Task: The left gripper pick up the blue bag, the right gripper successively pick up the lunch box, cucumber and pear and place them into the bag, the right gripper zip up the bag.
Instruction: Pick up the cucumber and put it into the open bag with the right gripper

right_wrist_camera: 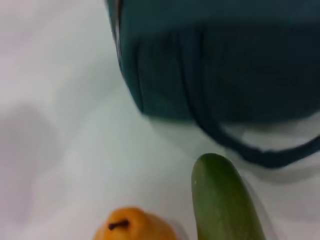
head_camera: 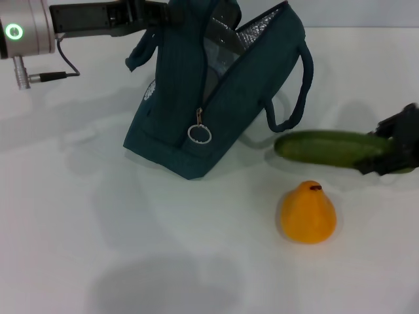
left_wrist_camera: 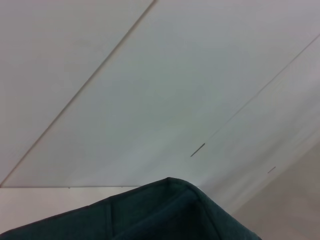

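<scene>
At right gripper point(head_camera: 391, 156): cucumber point(head_camera: 330, 148) end.

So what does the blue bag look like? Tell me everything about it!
The blue bag is dark teal fabric with a shiny silver lining showing through its open top. It leans tilted on the white table, with the left gripper at its top edge. A zipper with a ring pull runs along its side, unzipped, and a loop handle hangs beside the cucumber, apart from it.

Cloth bag point(head_camera: 196, 124), foil-lined; glossy cucumber point(head_camera: 327, 148).
</scene>
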Controlling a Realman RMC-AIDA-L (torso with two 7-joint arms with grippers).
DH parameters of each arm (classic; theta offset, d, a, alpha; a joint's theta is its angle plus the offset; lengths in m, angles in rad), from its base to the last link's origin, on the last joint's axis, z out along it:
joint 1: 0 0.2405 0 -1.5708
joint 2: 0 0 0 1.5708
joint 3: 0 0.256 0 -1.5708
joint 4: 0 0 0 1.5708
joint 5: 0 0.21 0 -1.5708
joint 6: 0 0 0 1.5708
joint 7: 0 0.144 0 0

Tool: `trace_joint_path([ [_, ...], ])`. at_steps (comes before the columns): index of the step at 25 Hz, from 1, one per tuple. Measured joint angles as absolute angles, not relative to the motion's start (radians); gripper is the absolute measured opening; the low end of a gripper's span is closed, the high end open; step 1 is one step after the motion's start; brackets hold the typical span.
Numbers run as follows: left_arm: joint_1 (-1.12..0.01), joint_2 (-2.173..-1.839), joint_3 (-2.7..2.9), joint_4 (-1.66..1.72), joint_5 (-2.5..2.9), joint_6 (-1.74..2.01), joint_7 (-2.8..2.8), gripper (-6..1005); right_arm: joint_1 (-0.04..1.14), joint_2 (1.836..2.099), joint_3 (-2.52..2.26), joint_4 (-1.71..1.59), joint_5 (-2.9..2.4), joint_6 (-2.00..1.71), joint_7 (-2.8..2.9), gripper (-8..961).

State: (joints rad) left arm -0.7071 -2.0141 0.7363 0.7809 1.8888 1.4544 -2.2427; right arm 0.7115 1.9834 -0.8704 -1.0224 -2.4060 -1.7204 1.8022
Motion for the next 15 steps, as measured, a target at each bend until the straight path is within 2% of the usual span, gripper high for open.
trace_joint_path([
  [6,-0.707,-2.012,0.736,0.781,1.889,1.452,-2.243,62,0.616,1.915,-0.821,-1.024,-2.166,-1.798,1.748,559],
  [9,-0.707,-2.010,0.736,0.781,1.890,1.451,-2.243,62,0.588,1.890,-0.820,-1.024,-2.096,-1.804,1.738,559],
  [15,-0.708,-2.004,0.736,0.778,1.890,1.449,-2.243,62,0.576,1.883,-0.819,-1.045,-1.985,-1.863,1.718,558],
])
